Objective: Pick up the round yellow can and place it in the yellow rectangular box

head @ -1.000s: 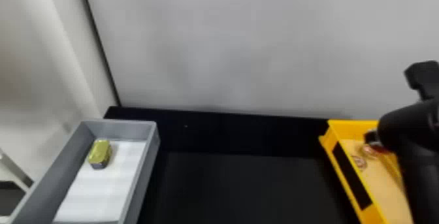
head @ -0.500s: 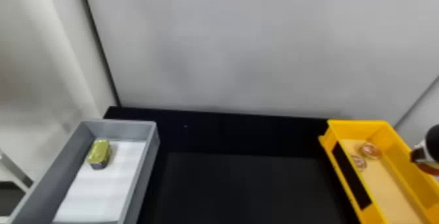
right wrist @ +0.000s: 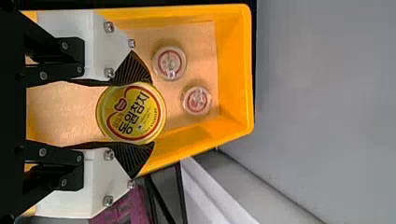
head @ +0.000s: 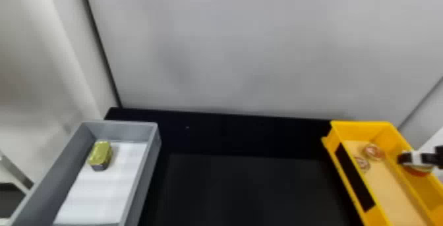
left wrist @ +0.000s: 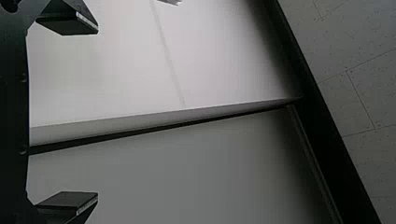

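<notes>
Head view: right tool [head: 408,159] over yellow box [head: 361,128].

Smooth plastic yellow rectangular box [right wrist: 236,70]

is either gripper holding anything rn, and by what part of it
The right gripper holds the round yellow can by opposite sides of its round edge. The left gripper is open and holds nothing.

From my head view, I can't see the near ends of the grey box [head: 147,172] or the yellow box [head: 361,129]. The right gripper [head: 404,158] is cut off at the right, and it hides part of the yellow can [head: 418,170].
</notes>
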`<state>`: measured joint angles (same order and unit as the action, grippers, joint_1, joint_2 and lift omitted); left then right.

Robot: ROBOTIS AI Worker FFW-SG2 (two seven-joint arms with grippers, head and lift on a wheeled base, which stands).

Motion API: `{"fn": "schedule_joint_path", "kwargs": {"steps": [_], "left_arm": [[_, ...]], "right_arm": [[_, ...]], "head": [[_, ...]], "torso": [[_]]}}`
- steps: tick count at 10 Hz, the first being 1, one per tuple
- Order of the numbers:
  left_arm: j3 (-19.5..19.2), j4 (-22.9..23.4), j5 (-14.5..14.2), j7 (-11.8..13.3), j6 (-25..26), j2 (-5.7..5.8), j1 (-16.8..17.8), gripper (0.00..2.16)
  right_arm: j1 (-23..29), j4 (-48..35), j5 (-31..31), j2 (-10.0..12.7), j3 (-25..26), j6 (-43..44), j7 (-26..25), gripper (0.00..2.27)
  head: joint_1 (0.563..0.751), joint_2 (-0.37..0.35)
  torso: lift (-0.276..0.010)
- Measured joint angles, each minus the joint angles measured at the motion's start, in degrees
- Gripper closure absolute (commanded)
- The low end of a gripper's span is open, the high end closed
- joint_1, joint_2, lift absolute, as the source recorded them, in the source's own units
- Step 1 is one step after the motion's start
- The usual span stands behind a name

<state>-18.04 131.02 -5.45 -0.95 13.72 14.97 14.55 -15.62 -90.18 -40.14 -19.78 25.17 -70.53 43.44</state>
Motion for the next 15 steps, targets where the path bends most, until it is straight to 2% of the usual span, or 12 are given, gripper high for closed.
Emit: {"fn": "schedule_joint_path", "kwargs": {"steps": [1, 3, 10, 15], "left_arm": [[-0.1, 0.0, 0.0, 0.0, 0.0, 0.01, 0.0, 0.04], [-0.2, 0.0, 0.0, 0.0, 0.0, 0.01, -0.1, 0.04], [-0.1, 0.0, 0.0, 0.1, 0.0, -0.17, -0.2, 0.04], [-0.2, 0.0, 0.0, 0.2, -0.6, -0.52, -0.4, 0.04]], "right_arm": [[0.1, 2.5, 4.8, 0.0, 0.3, 1.6, -2.5, 0.72], [0.5, 6.7, 9.3, 0.1, 0.7, 4.2, -4.6, 0.72], [1.6, 14.4, 12.1, -1.3, 3.1, 9.2, -5.2, 0.72], [1.6, 18.7, 13.2, -2.8, 4.1, 3.8, -4.9, 0.72]], "head": [[0.694, -0.078], [0.694, -0.078], [0.694, -0.078], [0.694, -0.078]], "torso": [[-0.009], [-0.009], [-0.009], [-0.009]]}}
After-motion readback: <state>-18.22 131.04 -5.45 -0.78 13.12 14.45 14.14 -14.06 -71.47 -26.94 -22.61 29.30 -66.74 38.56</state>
